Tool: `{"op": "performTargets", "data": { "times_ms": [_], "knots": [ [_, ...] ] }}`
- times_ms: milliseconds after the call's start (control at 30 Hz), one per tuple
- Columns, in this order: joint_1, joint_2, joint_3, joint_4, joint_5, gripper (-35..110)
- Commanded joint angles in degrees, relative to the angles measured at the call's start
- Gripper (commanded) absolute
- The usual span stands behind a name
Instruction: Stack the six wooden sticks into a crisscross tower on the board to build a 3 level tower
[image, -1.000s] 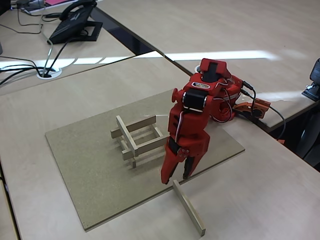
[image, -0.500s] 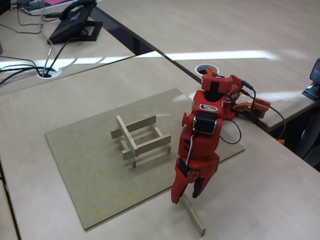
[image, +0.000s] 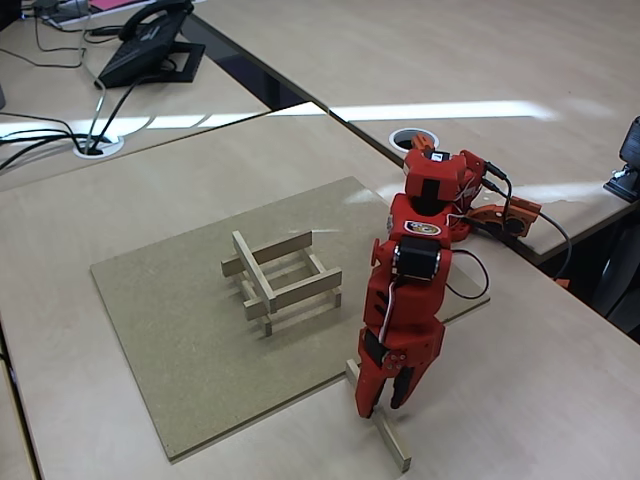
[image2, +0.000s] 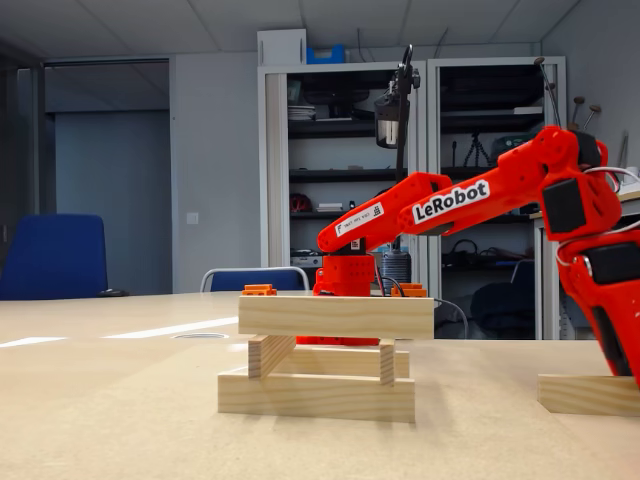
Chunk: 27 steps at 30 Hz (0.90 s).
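Observation:
On the brownish board (image: 170, 340) stands the crisscross tower (image: 280, 280) of pale sticks: two crossed pairs with a single stick laid across the top. Its side shows in the other fixed view (image2: 325, 355). One loose wooden stick (image: 396, 448) lies on the paler tabletop just off the board's front right edge, and its end shows low at the right (image2: 588, 395). My red gripper (image: 380, 408) points down over this stick's middle, open, with a finger on each side of it. The gripper (image2: 622, 345) is partly cut off at the other view's right edge.
The arm's base (image: 500, 215) sits at the table's right edge with a cable beside it. A black telephone (image: 150, 45) and cables (image: 60, 130) lie on the far left desk. A round cable hole (image: 408, 135) is behind the arm.
The gripper has moved from the board's front edge out along the loose stick toward the front right. It has come down over the stick's middle. The tower is unchanged.

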Motion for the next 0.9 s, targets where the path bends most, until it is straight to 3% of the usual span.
{"op": "performTargets", "data": {
  "times_ms": [0,167,500,867],
  "knots": [
    [0.5,1.8,-0.5,-1.1,1.4,7],
    [1.1,1.9,0.4,-1.2,2.4,0],
    [1.5,4.5,0.5,0.4,2.5,0],
    [2.8,22.4,15.0,3.2,1.6,0]
  ]
}}
